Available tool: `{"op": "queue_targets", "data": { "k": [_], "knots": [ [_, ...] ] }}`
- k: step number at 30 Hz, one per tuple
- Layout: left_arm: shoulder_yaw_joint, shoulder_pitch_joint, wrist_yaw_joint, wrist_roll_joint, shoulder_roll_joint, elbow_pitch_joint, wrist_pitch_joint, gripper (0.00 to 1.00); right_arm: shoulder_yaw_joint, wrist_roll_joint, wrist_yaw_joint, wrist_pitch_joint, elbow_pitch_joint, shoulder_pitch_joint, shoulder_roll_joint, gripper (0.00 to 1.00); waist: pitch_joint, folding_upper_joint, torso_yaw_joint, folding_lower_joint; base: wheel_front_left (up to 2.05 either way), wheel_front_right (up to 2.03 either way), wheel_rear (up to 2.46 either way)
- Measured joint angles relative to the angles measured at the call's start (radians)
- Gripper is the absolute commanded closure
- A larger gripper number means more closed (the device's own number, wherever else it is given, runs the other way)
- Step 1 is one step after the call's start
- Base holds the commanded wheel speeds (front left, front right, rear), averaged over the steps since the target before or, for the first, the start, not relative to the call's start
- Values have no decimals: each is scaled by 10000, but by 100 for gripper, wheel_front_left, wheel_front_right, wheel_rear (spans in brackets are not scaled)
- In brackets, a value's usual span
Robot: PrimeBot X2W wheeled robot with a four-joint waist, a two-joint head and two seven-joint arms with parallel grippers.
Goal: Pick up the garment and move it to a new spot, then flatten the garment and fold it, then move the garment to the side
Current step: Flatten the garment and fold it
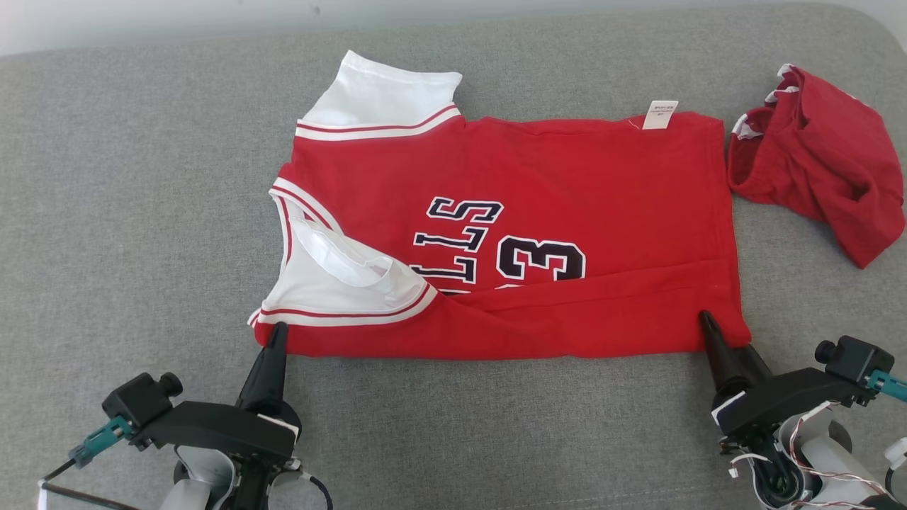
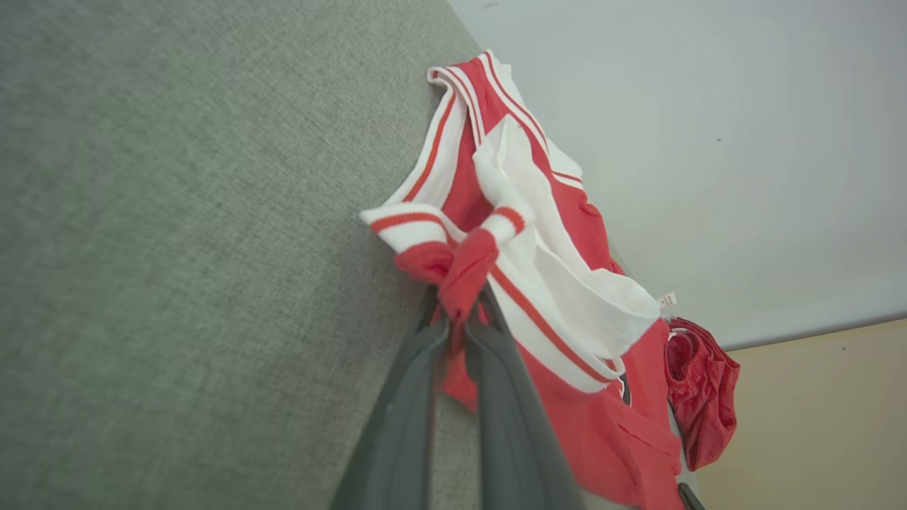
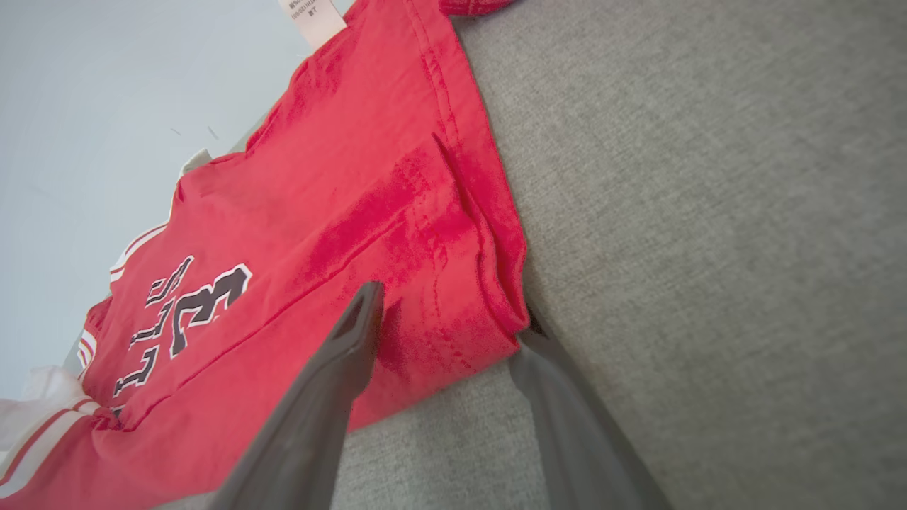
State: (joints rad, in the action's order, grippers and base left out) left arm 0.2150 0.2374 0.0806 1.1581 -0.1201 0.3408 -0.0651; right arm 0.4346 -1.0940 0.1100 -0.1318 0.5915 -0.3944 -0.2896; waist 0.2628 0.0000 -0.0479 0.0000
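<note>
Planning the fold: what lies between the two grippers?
The near edge of the jersey runs from left gripper to right gripper, seen in the head view.

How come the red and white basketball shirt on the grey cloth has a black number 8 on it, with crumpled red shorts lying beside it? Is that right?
Not quite. The black number is a 3, not an 8, as the head view shows. The rest holds: the red and white basketball shirt lies on the grey cloth, with the crumpled red shorts beside it.

The grey cloth-covered counter (image 1: 142,177) carried a red jersey (image 1: 567,184) spread at its centre and a crumpled red garment (image 1: 822,156) at two o'clock.
</note>
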Motion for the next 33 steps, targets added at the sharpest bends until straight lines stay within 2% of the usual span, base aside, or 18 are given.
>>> {"op": "queue_targets", "data": {
  "k": [12,25,33],
  "knots": [
    [-65,-195,86,-328,13,-487,-548,100,148,13,63,-146,119,18,-12,100,-68,0,33,1,0,0,0],
    [77,-1852,163,-692,-63,-1563,-1143,100,119,0,136,-750,-1076,1582,-376,100,-468,0,145,-1,0,0,0],
    [8,-2894,109,-894,-261,-2274,-1302,100,98,2,146,-899,-1785,2567,-589,100,-602,0,-129,-1,0,0,0]
  ]
}}
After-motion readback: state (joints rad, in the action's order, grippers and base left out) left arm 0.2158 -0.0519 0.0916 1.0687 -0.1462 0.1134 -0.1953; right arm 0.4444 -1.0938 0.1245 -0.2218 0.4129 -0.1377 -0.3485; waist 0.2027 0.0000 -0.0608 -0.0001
